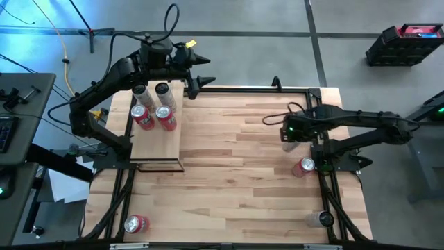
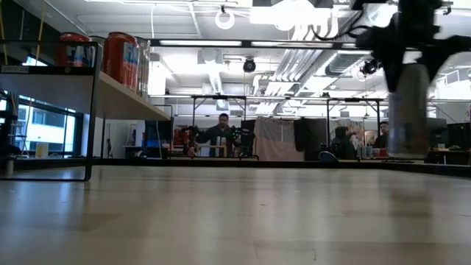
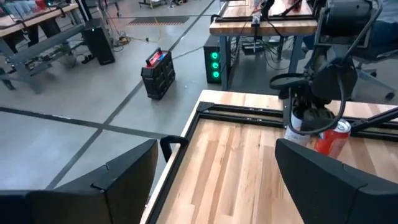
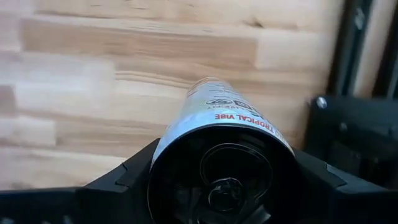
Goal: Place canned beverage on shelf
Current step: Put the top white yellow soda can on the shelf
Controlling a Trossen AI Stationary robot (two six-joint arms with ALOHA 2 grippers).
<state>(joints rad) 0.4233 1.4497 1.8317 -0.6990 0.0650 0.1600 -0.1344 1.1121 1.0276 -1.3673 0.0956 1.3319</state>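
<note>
"TROPICAL VIBE" on silver can [image 4: 221,134] in right tool [image 4: 217,180]

It is a big robotics lab: grey concrete floor [image 1: 250,17], exposed ceiling pipes [image 2: 309,59], further work tables [image 3: 273,25], and people [image 2: 221,132] behind.

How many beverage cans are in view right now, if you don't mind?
8: four on the shelf, one in the right gripper, one beside the right arm, two at the near corners.
</note>
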